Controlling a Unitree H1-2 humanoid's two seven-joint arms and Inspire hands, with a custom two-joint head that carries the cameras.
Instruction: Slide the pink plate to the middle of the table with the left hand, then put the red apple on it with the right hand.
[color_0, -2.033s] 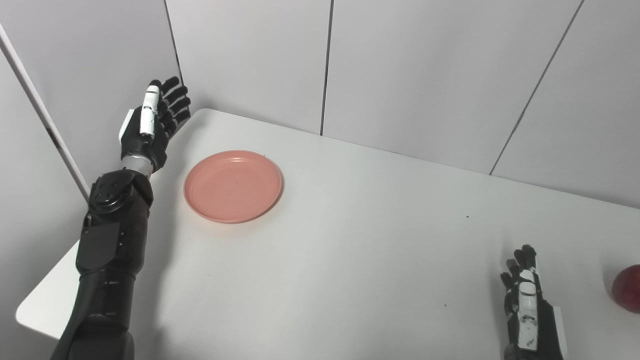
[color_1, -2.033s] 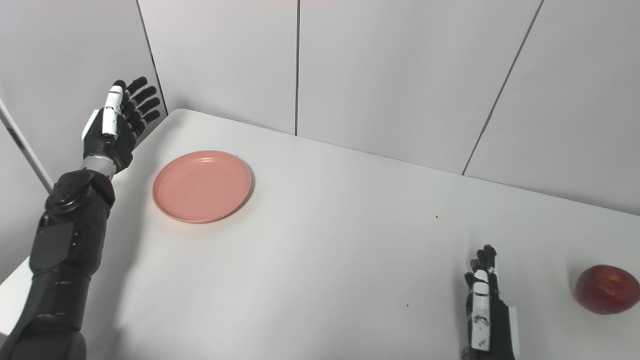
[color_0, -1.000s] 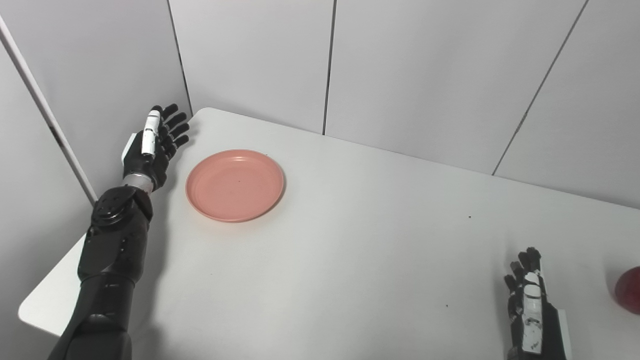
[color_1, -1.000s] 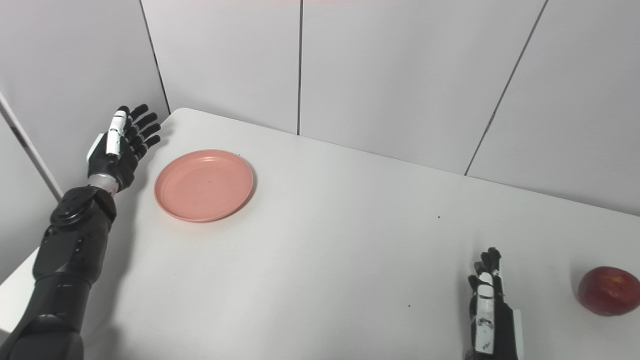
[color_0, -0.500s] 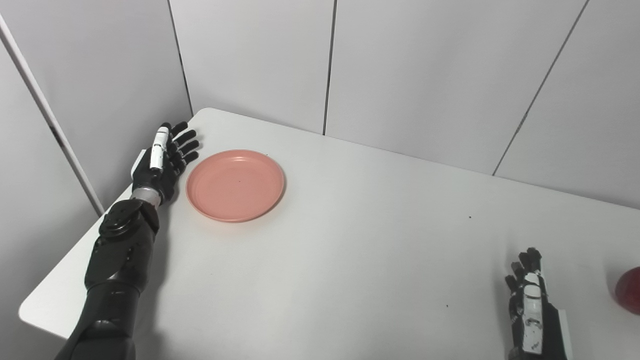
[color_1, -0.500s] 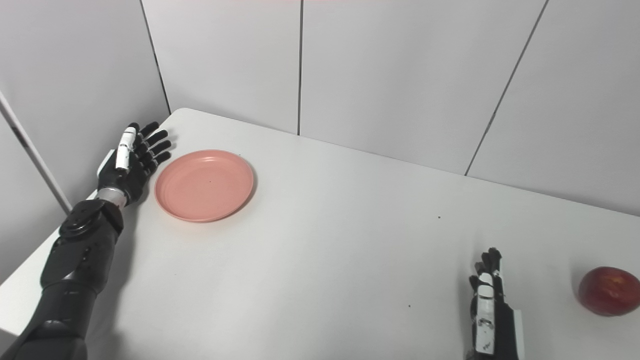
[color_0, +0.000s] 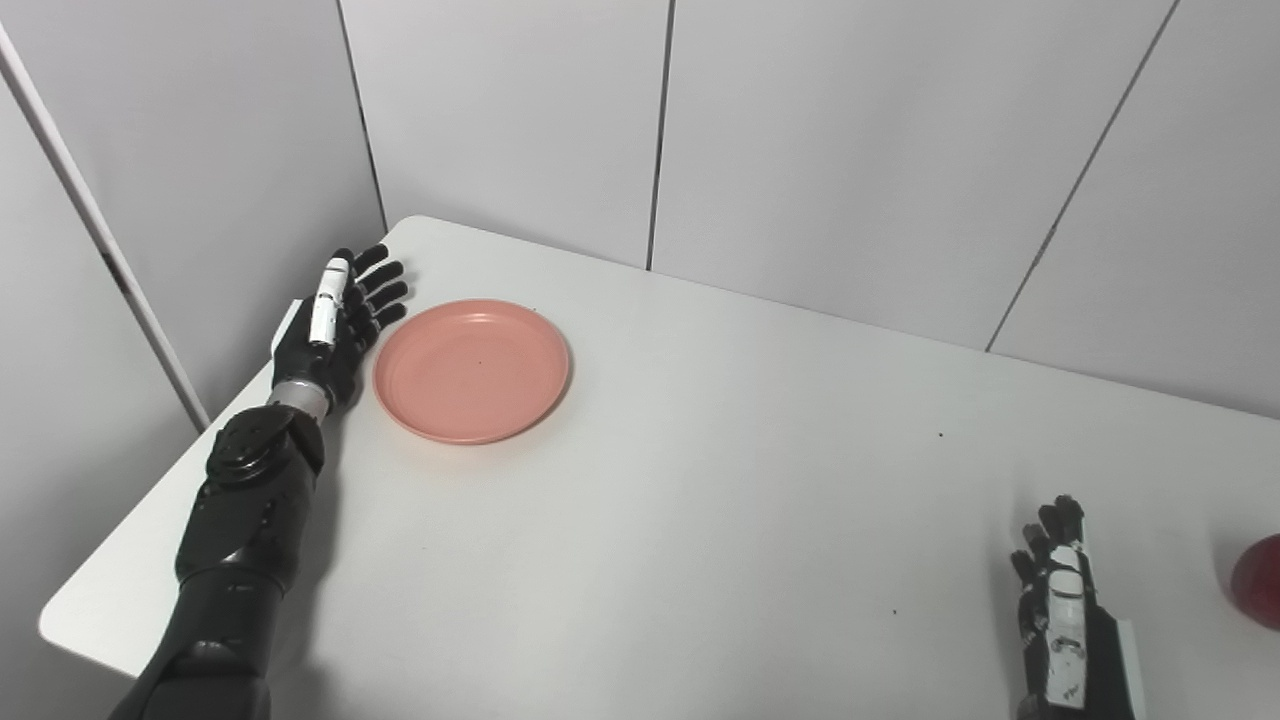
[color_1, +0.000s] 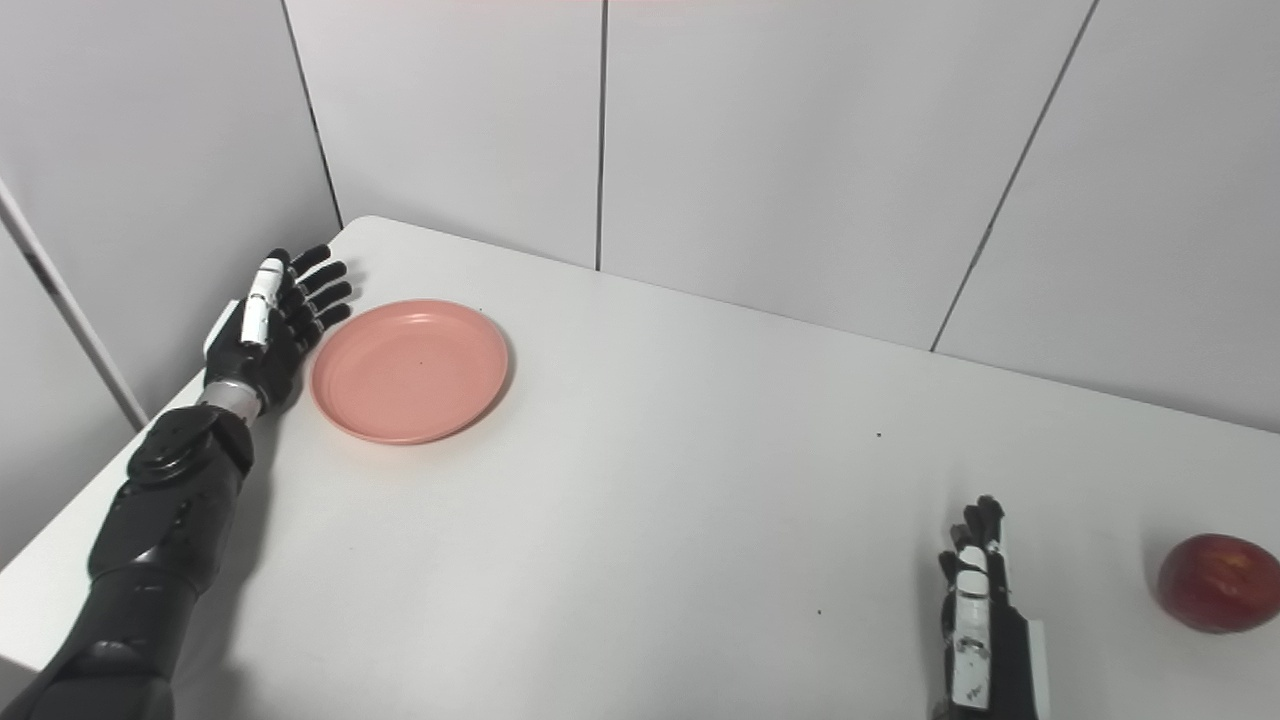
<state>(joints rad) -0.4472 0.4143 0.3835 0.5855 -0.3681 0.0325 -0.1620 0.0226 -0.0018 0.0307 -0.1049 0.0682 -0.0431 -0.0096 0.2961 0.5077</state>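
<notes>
You are seeing the left hand (color_0: 335, 325) sitting just beside the left rim of the pink plate (color_0: 471, 370), fingers spread and holding nothing; contact with the rim cannot be confirmed. The plate is lying flat near the far left corner of the white table (color_0: 700, 520). The right hand (color_1: 975, 625) is resting near the bottom edge, fingers extended and empty, well apart from the red apple (color_1: 1216, 596) lying at the right.

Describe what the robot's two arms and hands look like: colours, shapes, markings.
Both arms are glossy black, built of bulky jointed shells. The left hand is black with one white finger segment and a silver wrist ring. The right hand is black too, with a white strip along its back bearing small dark marks. No loose cables show.
</notes>
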